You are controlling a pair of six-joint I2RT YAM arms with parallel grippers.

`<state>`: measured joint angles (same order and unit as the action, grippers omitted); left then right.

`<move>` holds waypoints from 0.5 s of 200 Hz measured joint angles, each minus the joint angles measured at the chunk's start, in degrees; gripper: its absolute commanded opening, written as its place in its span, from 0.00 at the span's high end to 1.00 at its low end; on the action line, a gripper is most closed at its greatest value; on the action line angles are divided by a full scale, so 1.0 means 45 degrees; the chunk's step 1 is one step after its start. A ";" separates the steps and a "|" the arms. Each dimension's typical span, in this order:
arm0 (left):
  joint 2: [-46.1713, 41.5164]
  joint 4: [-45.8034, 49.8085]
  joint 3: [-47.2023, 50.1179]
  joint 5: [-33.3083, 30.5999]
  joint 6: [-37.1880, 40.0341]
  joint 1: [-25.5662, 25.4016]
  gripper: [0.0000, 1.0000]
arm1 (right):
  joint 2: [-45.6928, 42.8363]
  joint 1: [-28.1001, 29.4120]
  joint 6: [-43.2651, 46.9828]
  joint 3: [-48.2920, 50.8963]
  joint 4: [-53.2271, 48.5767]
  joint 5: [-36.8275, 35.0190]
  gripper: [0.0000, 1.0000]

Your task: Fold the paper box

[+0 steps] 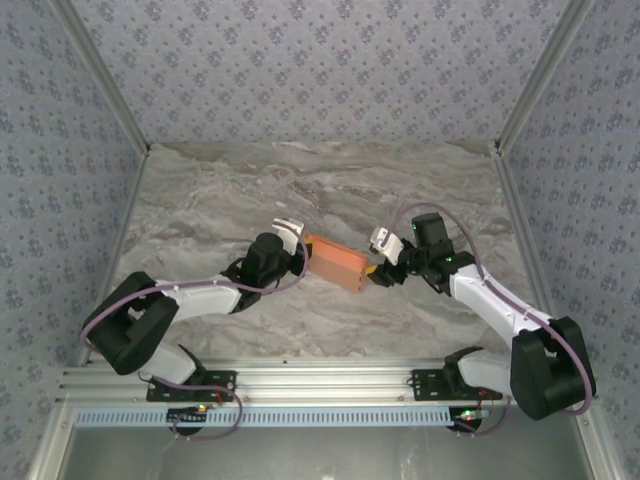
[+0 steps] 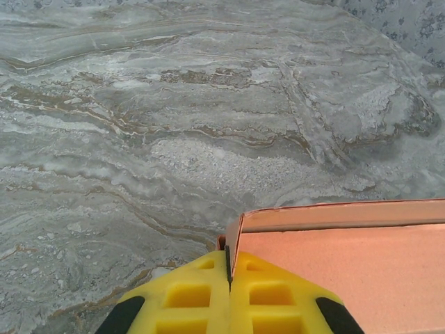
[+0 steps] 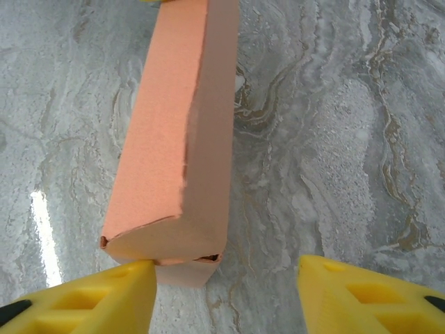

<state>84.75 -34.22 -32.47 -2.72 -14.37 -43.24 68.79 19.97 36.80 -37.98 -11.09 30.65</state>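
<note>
The paper box (image 1: 335, 264) is a salmon-orange rectangular box held slantwise above the marble table between the two arms. My left gripper (image 1: 303, 252) is at its left end. In the left wrist view the yellow fingers (image 2: 201, 296) are pressed together with a thin card edge of the paper box (image 2: 348, 257) pinched between them. My right gripper (image 1: 375, 272) is at the box's right end. In the right wrist view it (image 3: 226, 268) stands open. The folded end of the paper box (image 3: 174, 139) touches its left finger (image 3: 104, 299), and its right finger (image 3: 354, 292) is well apart from the box.
The marble tabletop (image 1: 320, 190) is walled by patterned panels at the back and both sides. An aluminium rail (image 1: 320, 385) with the arm bases runs along the near edge.
</note>
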 measured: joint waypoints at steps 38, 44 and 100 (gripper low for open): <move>0.0000 0.0029 -0.0005 -0.0034 0.0219 0.0000 0.97 | 0.0000 0.0024 0.0520 -0.0010 -0.0053 0.0665 0.48; 0.0000 0.0039 -0.0010 -0.0034 0.0296 0.0000 0.97 | 0.0000 0.0049 0.0656 -0.0024 -0.0097 0.0782 0.48; 0.0000 0.0457 -0.0214 -0.0024 0.0923 0.0015 0.97 | 0.0238 0.0442 0.1982 -0.0529 -0.0913 0.1739 0.54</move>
<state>84.75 -32.16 -33.43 -2.83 -10.22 -43.18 69.87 21.96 45.71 -40.36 -15.20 38.48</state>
